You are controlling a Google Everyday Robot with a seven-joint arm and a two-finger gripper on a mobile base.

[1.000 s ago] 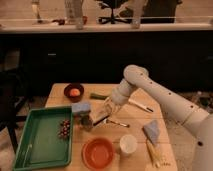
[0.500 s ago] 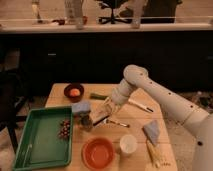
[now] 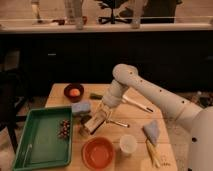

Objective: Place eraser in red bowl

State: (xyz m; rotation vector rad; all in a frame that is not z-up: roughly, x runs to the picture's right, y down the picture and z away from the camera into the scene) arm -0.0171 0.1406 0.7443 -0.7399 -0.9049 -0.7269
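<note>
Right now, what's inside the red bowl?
Nothing visible: the red bowl shows only its bare orange-red inside. The near inner wall is hidden by its rim. The tool is shut, just above and left of the bowl; it holds the eraser.

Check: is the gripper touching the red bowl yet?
Apart. The camera view shows the gripper above and left of the red bowl, with bare table between them.

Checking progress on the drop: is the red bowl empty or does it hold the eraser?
Empty. The red bowl shows only bare orange-red inside. The gripper, shut, hangs over the table just above-left of it; it holds the eraser.
</note>
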